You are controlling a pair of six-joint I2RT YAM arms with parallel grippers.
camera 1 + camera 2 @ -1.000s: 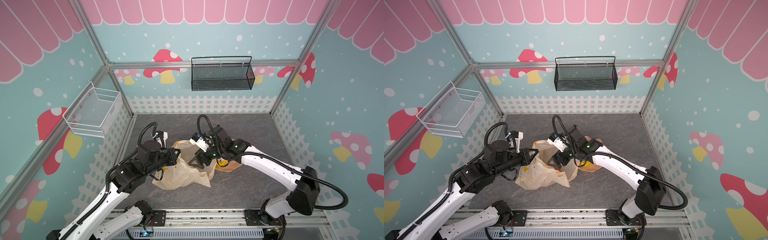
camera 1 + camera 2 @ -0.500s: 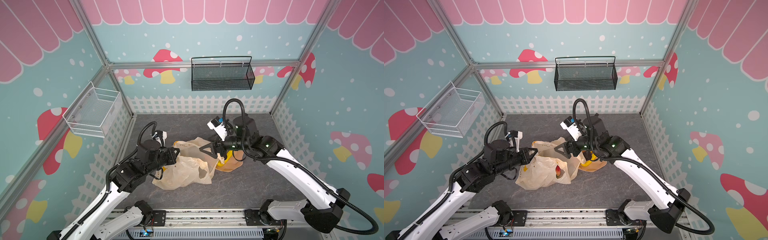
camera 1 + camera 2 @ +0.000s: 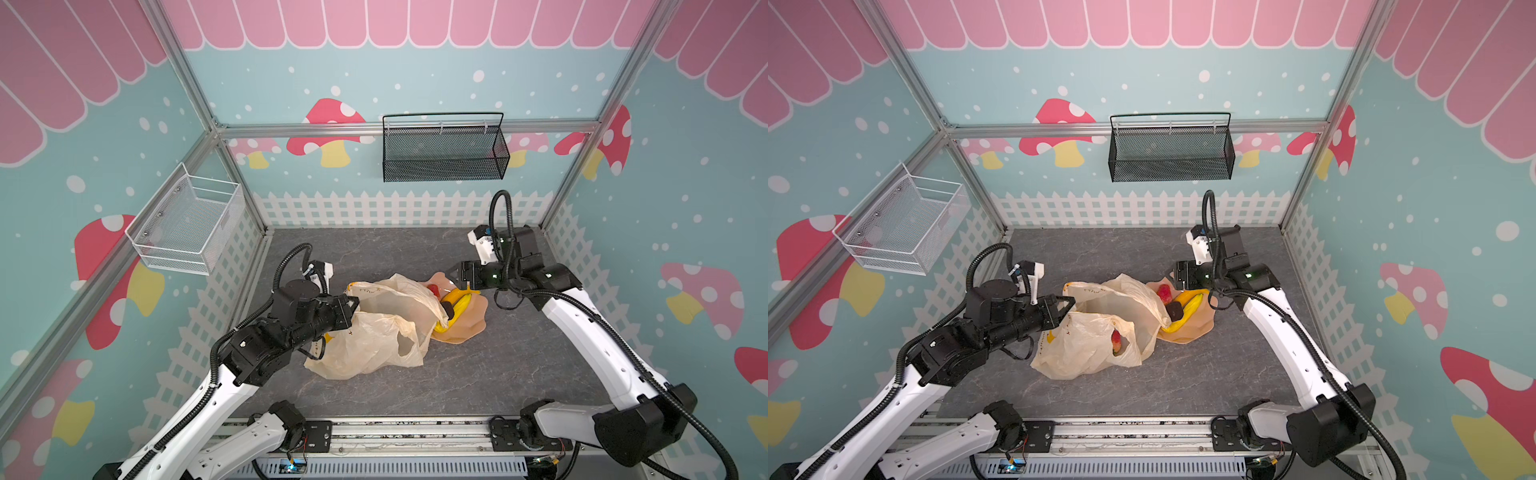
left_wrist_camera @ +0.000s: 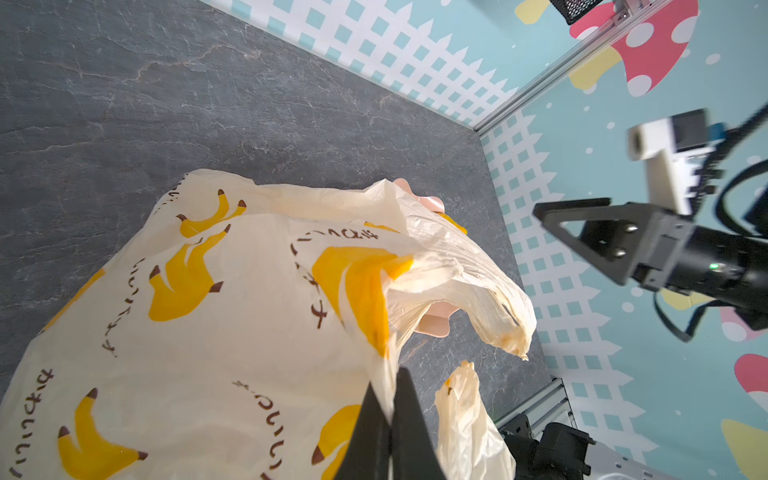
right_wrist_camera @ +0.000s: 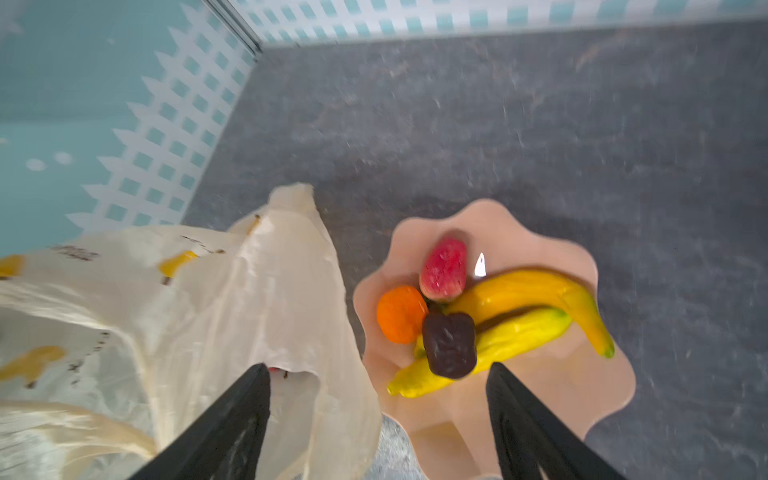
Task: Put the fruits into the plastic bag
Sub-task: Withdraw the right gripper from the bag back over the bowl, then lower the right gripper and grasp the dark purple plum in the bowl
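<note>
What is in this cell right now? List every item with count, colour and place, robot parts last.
plastic bag: 1, cream with yellow banana prints, mid table
strawberries: 2, red; one on the plate, one inside the bag
bananas: 2, yellow, on the plate
orange: 1, orange, on the plate beside a strawberry
dark piece: 1, brown-black, on top of the bananas
plate: 1, pink, wavy-edged, at the bag's right side
mesh basket: 1, black, back wall
wire basket: 1, white, left wall
table: 1, grey stone pattern
left gripper: 1, black, shut on the bag's edge
right gripper: 1, black, open, above the plate, empty
</note>
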